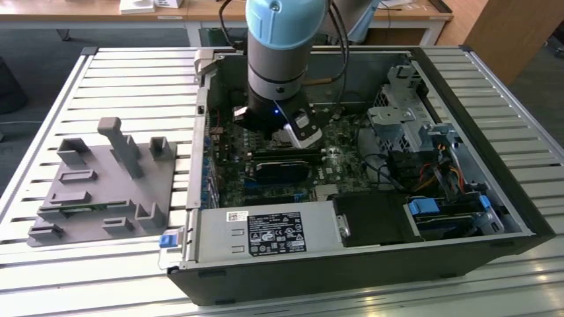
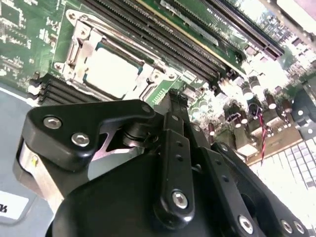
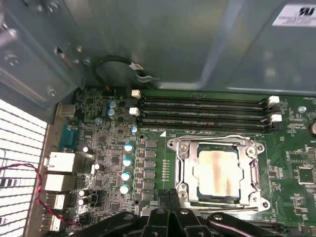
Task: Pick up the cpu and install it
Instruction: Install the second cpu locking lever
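Jaws were shut on nothing; the gripper hung just over the cpu in its socket, so descending skewed might bend pins

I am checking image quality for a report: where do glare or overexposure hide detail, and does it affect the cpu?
Second wrist view: the cpu top is washed nearly white, and the board's far corner is blown out. First wrist view: the cpu keeps a tan-grey tone; the white slatted patch at the edge is overexposed. Exterior view: the slatted table is bright.
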### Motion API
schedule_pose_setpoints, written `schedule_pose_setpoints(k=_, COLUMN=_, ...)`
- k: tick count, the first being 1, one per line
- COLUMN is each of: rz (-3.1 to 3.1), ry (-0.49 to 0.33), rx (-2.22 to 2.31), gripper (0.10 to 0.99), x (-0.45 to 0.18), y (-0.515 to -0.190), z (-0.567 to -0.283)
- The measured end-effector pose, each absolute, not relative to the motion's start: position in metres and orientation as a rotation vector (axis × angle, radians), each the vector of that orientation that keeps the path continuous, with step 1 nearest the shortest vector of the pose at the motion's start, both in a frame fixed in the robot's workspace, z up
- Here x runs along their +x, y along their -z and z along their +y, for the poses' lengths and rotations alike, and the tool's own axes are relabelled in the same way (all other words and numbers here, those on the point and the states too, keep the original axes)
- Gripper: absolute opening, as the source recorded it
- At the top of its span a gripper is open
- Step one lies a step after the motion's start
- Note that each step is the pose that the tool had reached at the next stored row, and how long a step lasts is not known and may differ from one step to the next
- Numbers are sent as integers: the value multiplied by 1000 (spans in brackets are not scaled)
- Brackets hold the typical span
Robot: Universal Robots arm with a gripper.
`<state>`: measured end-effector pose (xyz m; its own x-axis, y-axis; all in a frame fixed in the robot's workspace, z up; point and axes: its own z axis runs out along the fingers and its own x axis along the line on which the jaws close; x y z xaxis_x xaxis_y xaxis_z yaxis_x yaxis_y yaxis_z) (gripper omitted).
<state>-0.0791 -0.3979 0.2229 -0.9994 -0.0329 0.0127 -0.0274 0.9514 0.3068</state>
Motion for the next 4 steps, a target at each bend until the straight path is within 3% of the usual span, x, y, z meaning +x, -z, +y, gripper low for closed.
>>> schedule_pose_setpoints(k=4, rz=-3086, ry=486, rx=48, gripper=106, x=-79, y=-227, z=-398)
